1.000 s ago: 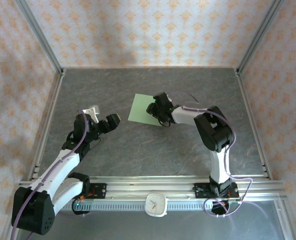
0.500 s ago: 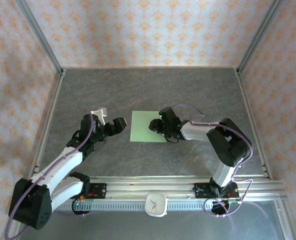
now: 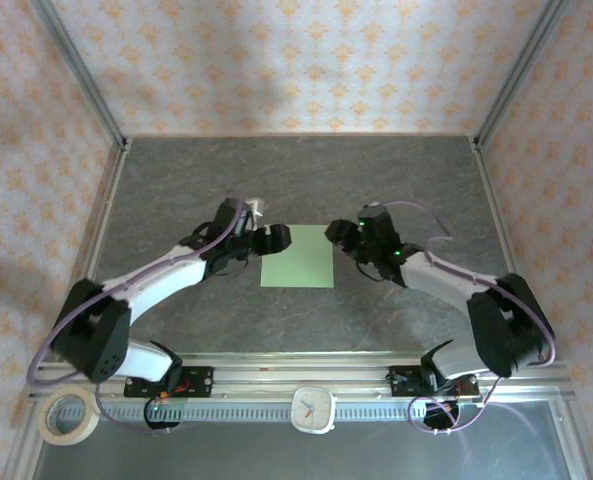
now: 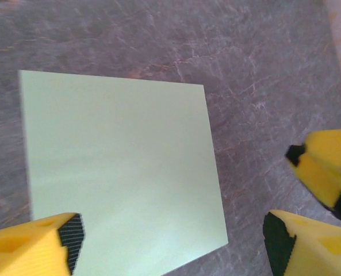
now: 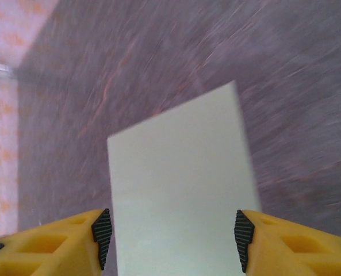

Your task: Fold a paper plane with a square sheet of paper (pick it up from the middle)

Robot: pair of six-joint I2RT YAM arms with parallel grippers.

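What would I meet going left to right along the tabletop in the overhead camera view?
left gripper → square sheet of paper, lying flat → right gripper

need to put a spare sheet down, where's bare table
Bare table runs between the square sheet of paper and the back wall, and again between the sheet and the near rail. Crowded: both sets of jaws flank the sheet's left and right edges.

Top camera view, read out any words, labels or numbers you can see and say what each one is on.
No text can be read anywhere.
The sheet of paper: blank, no marks.
The clock: its hands show, but any numerals are too small to read.
The wallpaper: a repeating ornament, no words.
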